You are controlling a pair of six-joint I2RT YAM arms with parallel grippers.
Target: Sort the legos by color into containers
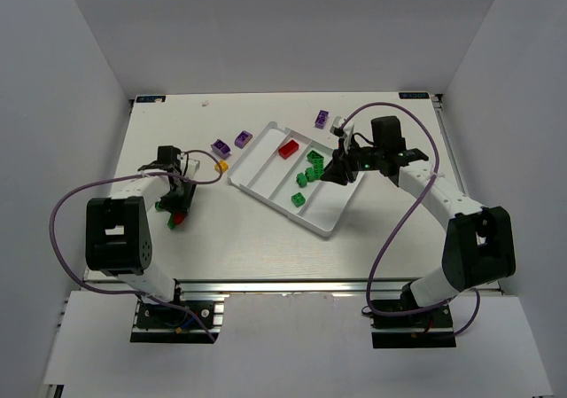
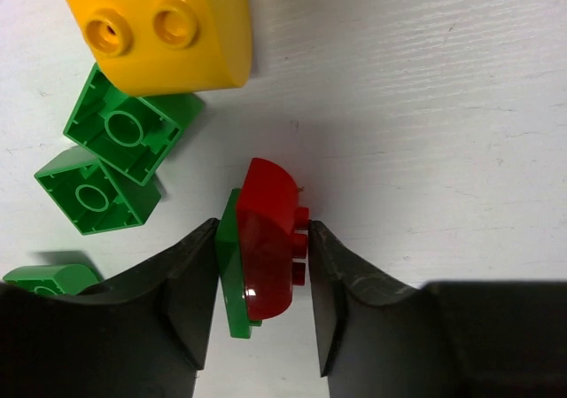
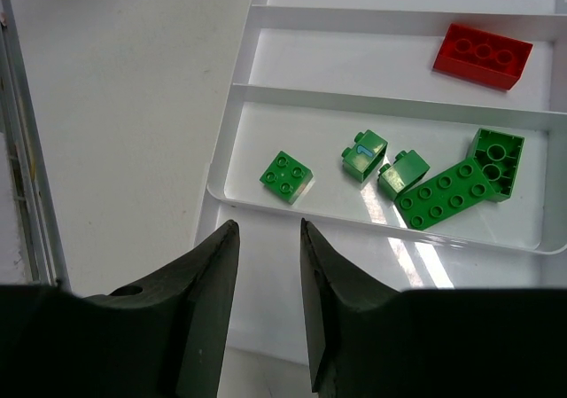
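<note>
— Where the left arm comes down at the left side of the white table [image 1: 266, 256], what has it got?
— Left gripper [image 2: 263, 278] clenched on a red curved brick [image 2: 266, 230]. Its studs press one finger [image 2: 337, 300], and a thin green piece [image 2: 229, 274] is sandwiched against the other. Cannot tell whether the brick rests on the table or is just off it.
— Around it?
— Wrist view: a yellow brick [image 2: 159, 30] beyond the fingers. A green brick [image 2: 131, 132] sits beside it, hollow side up, with a second green brick [image 2: 96, 194] touching that. A third green brick [image 2: 44, 278] is at the frame edge.
— Moving right?
— Top view: two purple bricks [image 1: 221, 147] lie near the tray's left rim. Another purple brick [image 1: 322, 117] lies past its far corner.
— The tray?
— White tray [image 1: 323, 232], four long compartments, set askew. A red brick [image 3: 483, 55] lies alone in the second from left. Five green bricks are in the third, with a long green plate [image 3: 447, 194] touching a square one.
— Right side?
— Right gripper [image 3: 268, 234] hangs over the rightmost compartment, fingers released with a narrow gap, nothing between them.
</note>
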